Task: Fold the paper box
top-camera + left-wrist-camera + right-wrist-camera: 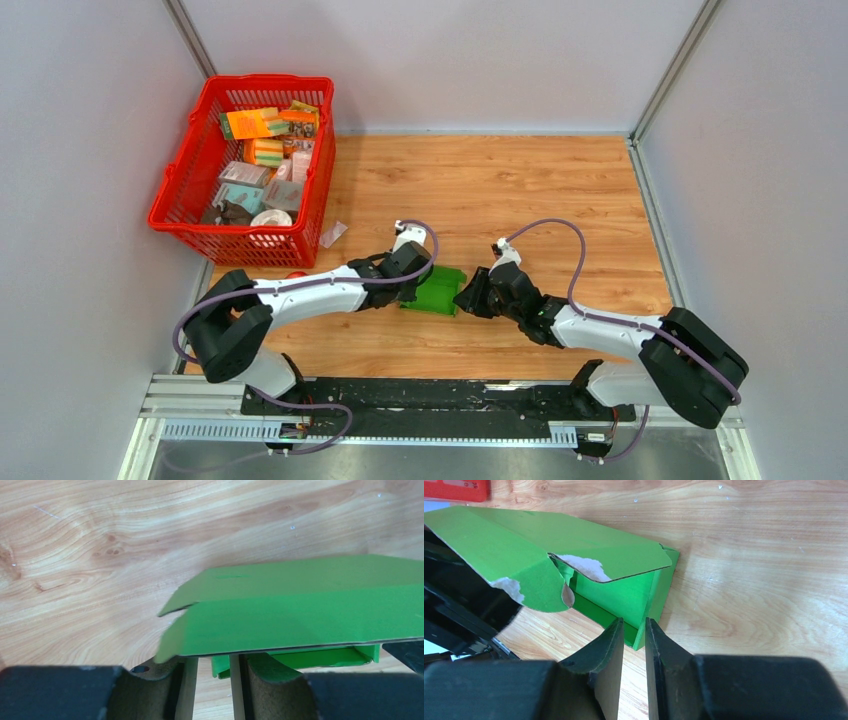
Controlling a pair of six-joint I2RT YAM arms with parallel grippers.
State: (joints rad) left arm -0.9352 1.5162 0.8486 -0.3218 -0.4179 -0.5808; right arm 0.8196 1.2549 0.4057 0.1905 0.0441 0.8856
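Note:
The paper box (437, 291) is bright green card, partly formed, lying on the wooden table between my two grippers. My left gripper (414, 273) is at its left end. In the left wrist view the fingers (270, 680) stand a narrow gap apart with nothing between them, and the box's lid flap (300, 610) lies over their tips. My right gripper (464, 297) is at the box's right end. In the right wrist view it (634, 622) is closed to a narrow gap around the box's near corner (640, 639). The lid (574, 535) has torn white patches.
A red basket (180, 190) with several small packages stands at the back left. A clear wrapper (333, 234) lies beside it. A small red object (296, 273) shows by the left arm. Grey walls enclose the table on three sides.

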